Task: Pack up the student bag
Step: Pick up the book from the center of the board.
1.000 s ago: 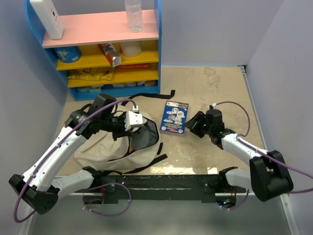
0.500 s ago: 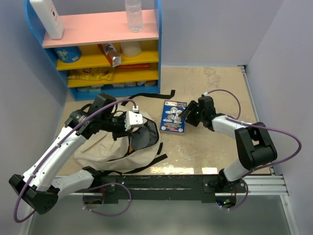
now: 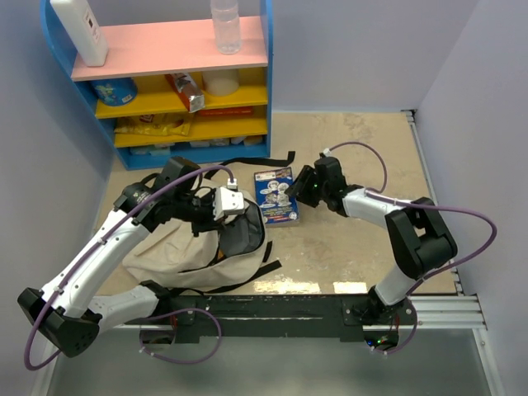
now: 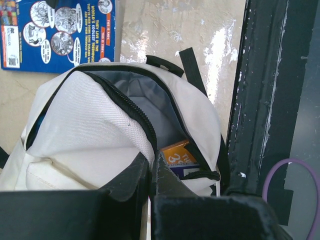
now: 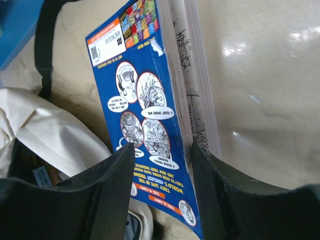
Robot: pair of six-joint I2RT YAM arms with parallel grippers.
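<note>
**Bag mouth open, one item inside, blue book not yet in**

Left fingers (image 4: 144,174): closed to a thin slit, pinching the zip edge of the student bag (image 4: 90,125) and holding its main mouth open. The grey lining shows. An orange-covered item (image 4: 176,151) sits inside, at about 1 o'clock of the fingers.

Right fingers (image 5: 115,180): set well apart, with the blue book (image 5: 145,100) between them. The book lies about flat, cover toward one finger and page edges toward the other. Both inner faces sit at the book. Whether they clamp it or only touch it cannot be told.

Bag position: it lies slumped on the desk (image 3: 355,148). In the overhead view its mouth is at 9 o'clock of the right fingers, just beside the book's near corner. In the right wrist view, cream fabric shows at 8 o'clock of the fingers.

Progress (judgement): partly done. At least one item is packed and the mouth is ready. The book is outside, next to the opening, and has yet to go through the mouth. The zip is undone.
</note>
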